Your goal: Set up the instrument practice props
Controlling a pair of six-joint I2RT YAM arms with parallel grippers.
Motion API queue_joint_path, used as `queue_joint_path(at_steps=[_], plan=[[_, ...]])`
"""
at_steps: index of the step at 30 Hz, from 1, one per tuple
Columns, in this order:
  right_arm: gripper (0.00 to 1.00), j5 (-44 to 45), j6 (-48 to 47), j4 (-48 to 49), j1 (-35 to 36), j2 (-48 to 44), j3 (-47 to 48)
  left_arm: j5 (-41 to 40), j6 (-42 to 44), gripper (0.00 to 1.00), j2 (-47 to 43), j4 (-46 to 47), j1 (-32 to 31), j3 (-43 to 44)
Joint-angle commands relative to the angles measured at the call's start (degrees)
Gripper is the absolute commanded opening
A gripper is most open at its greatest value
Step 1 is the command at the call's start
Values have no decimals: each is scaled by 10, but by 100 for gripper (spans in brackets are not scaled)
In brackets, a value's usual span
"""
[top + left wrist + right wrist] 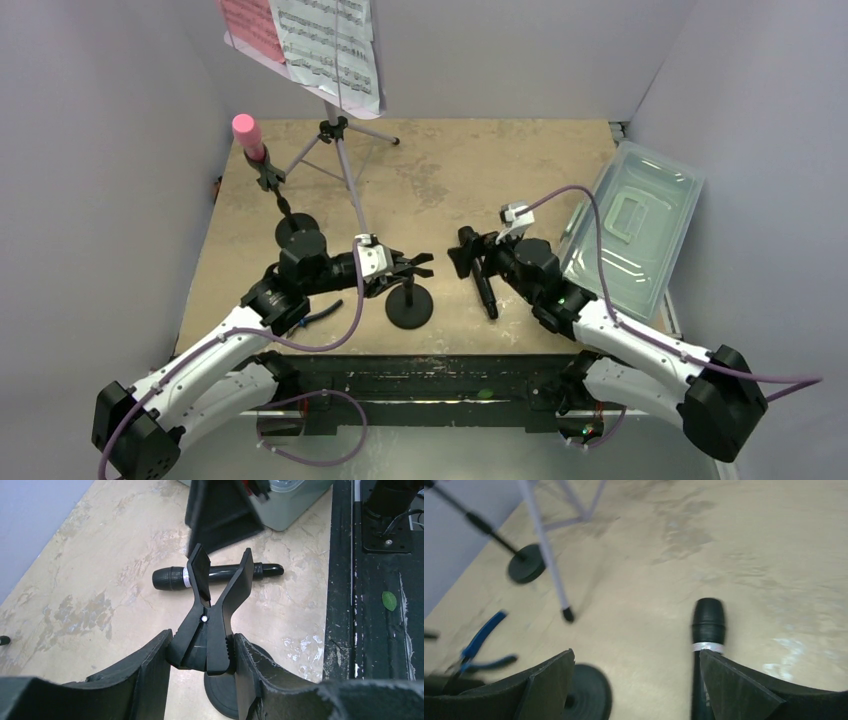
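While my left hand is clenched on the black clip atop the round-based pole near the front edge of the surface, my right hand hangs released, spread wide, over the black microphone lying flat beyond the clip.

The tan, mottled table carries a black microphone lying flat near its front edge, just beside the near round-based pole. Farther left stand a second pole and a stand's tripod legs. A clear tub sits at the right edge. Blue-handled pliers lie near the near pole's base.
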Motion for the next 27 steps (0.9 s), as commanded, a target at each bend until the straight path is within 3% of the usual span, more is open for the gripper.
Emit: queue_joint_path(at_steps=[1, 4, 9, 12, 16, 22, 27], plan=[[99, 235, 59, -157, -4, 29, 92, -4, -12, 0, -15, 39, 2, -1], [99, 235, 27, -187, -11, 120, 177, 0, -19, 0, -9, 44, 2, -1], [99, 176, -1, -359, -60, 350, 384, 2, -22, 0, -7, 45, 0, -1], [91, 151, -36, -379, -64, 451, 453, -2, -22, 0, -8, 47, 0, -2], [83, 165, -42, -391, -66, 501, 480, -9, -21, 0, -10, 45, -1, -3], [82, 142, -38, -363, -66, 506, 430, -1, -24, 0, -4, 50, -1, -3], [59, 142, -54, -284, -65, 527, 390, 5, -23, 0, 0, 50, -1, -1]])
